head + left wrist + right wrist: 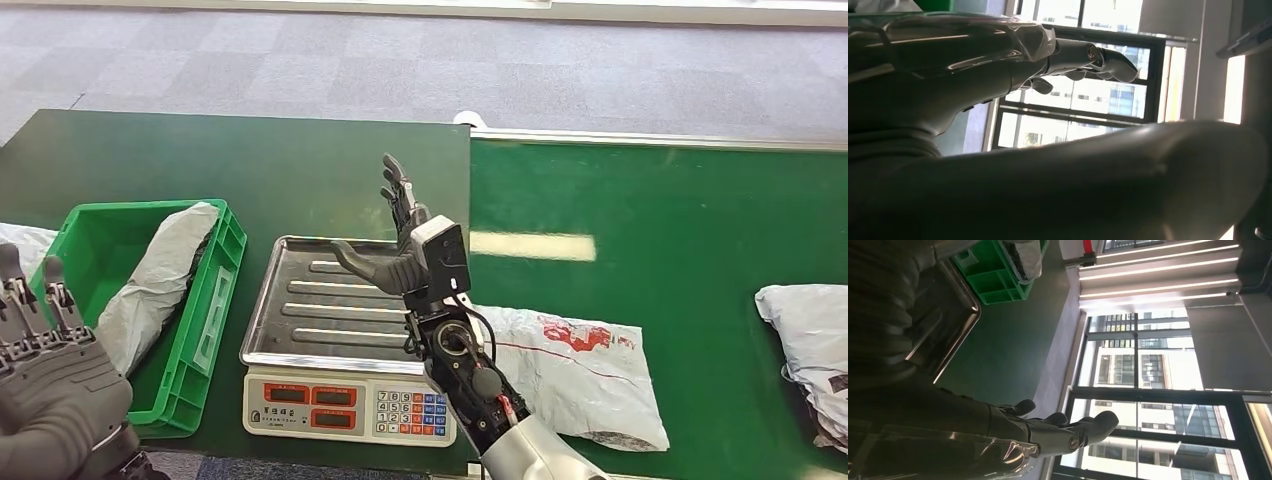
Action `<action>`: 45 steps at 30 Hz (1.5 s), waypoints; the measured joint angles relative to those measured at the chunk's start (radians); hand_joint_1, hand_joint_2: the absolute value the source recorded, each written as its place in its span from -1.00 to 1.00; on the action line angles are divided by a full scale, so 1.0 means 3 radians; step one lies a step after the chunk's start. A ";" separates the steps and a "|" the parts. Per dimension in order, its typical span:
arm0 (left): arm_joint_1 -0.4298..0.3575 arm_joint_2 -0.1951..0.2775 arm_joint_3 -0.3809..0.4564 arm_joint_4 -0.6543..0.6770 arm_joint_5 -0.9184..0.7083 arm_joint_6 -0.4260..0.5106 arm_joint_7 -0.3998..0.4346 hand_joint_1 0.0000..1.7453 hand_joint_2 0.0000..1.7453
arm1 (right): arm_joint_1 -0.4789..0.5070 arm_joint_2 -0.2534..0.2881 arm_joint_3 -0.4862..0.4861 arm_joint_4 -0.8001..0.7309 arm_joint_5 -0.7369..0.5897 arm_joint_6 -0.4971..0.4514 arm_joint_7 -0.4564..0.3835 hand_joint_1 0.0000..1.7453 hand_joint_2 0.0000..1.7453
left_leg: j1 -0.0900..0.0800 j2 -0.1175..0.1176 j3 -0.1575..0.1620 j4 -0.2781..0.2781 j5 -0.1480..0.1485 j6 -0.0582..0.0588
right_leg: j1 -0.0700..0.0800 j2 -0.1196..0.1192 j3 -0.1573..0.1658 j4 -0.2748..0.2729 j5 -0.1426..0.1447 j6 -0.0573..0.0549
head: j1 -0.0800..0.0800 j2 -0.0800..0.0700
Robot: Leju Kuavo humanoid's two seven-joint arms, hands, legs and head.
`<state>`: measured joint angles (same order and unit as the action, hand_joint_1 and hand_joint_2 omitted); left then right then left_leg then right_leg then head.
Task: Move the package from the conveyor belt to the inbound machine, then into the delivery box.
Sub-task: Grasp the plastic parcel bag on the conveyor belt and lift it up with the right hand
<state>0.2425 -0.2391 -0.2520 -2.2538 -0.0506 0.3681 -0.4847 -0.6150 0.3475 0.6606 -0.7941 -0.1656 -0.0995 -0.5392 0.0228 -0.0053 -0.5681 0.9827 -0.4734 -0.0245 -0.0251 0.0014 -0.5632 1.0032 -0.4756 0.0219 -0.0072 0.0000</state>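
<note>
White plastic with a red mark, the package (575, 372) lies flat on the green conveyor belt (680, 240), just to the right of the scale (345, 345) and partly hidden by the right forearm crossing in front of it. The scale, the inbound machine here, has a bare ribbed steel tray (300, 300) and a front panel with red displays and a keypad. Above the right side of that tray the right hand (400, 240) stands upright, holding nothing, its fingers extended and slightly apart and its thumb stretched out over the tray; the right wrist view shows the same fingers (1083, 427) straight and free against a window. Left of the scale sits the green delivery box (215, 310), with a grey bagged parcel (155, 285) leaning inside against its right wall. Further left of the scale, at the lower corner of the head view, the left hand (50, 370) is raised with its fingers pointing up, apart and holding nothing. Far to the right of the scale, another white parcel (812, 350) rests on the belt at the edge of the head view.
</note>
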 joint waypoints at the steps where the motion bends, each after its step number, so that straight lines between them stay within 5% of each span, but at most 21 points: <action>1: 0.0011 0.0012 -0.0017 -0.0005 0.0008 0.0024 -0.0024 -1.00 -1.00 | -0.0019 0.0000 0.0053 0.0020 -0.0035 -0.0008 -0.0010 -1.00 1.00 | 0.0000 -0.0001 0.0000 0.0000 0.0000 0.0000 | 0.0000 -0.0001 0.0000 0.0000 0.0000 0.0000 | 0.0000 0.0000; 8: 0.0016 0.0137 -0.0178 -0.0015 0.0233 0.0090 -0.0143 -1.00 -1.00 | -0.0126 0.0000 0.0351 0.0113 -0.0245 -0.0013 -0.0022 -1.00 1.00 | 0.0000 -0.0001 0.0001 0.0000 0.0000 0.0000 | 0.0000 -0.0001 0.0000 0.0000 0.0000 0.0000 | 0.0000 0.0000; 17: -0.0002 0.0429 -0.0535 -0.0077 0.0140 0.0728 -0.0230 -1.00 -1.00 | -0.0217 -0.0002 0.0511 0.0347 -0.0268 0.0101 -0.0146 -1.00 1.00 | 0.0000 -0.0001 0.0001 0.0000 0.0000 0.0000 | 0.0000 -0.0001 0.0000 0.0000 0.0000 0.0000 | 0.0000 0.0000; 27: 0.0187 0.0417 -0.0230 0.0320 0.0205 0.0218 -0.0183 -1.00 -1.00 | -0.0297 -0.0075 0.0232 0.0452 -0.0128 0.0123 -0.0164 -1.00 1.00 | 0.0000 0.0000 0.0003 0.0000 0.0000 0.0000 | -0.0001 0.0000 -0.0001 -0.0001 0.0001 0.0000 | -0.0001 0.0000; 31: 0.0223 0.0396 -0.0060 0.0573 0.0164 -0.0007 -0.0158 -1.00 1.00 | -0.0204 -0.0176 0.0051 0.0367 0.0004 0.0083 -0.0166 -1.00 1.00 | 0.0000 0.0000 0.0002 0.0000 0.0000 0.0000 | -0.0001 -0.0001 -0.0001 -0.0001 0.0000 0.0000 | 0.0000 0.0000; 36: 0.0147 0.0404 0.0027 0.0958 0.0241 -0.0456 -0.0109 -1.00 1.00 | 0.0068 -0.0347 -0.0232 0.0091 0.0172 -0.0176 -0.0136 -1.00 1.00 | -0.0001 -0.0009 0.0005 0.0002 -0.0001 0.0000 | -0.0002 -0.0007 -0.0004 -0.0004 -0.0002 0.0002 | 0.0000 0.0000; 41: -0.0262 0.0383 0.0136 0.1770 0.0119 -0.1401 -0.0263 -1.00 1.00 | 0.1049 -0.0541 -0.0966 -0.0986 0.0919 -0.0118 0.0145 -1.00 1.00 | -0.0001 -0.0029 0.0000 0.0002 -0.0002 0.0001 | -0.0002 -0.0026 0.0012 -0.0006 -0.0005 0.0007 | 0.0001 0.0000; 45: -0.0483 0.0302 0.0266 0.2140 -0.0028 -0.1703 -0.0302 -1.00 1.00 | 0.1587 -0.0518 -0.1562 -0.1625 0.1231 0.0040 0.0218 -1.00 1.00 | -0.0001 -0.0009 -0.0001 0.0002 -0.0004 0.0002 | -0.0002 -0.0008 0.0003 -0.0006 -0.0002 0.0005 | 0.0000 0.0000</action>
<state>0.0975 -0.1486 -0.1721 -1.6118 -0.0590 -0.1429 -0.5752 -0.1388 0.1920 0.1919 -1.2815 0.2038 -0.0875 -0.4739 0.0224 -0.0081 -0.5683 0.9832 -0.4745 -0.0239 -0.0257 -0.0010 -0.5624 1.0014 -0.4763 0.0234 -0.0073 0.0000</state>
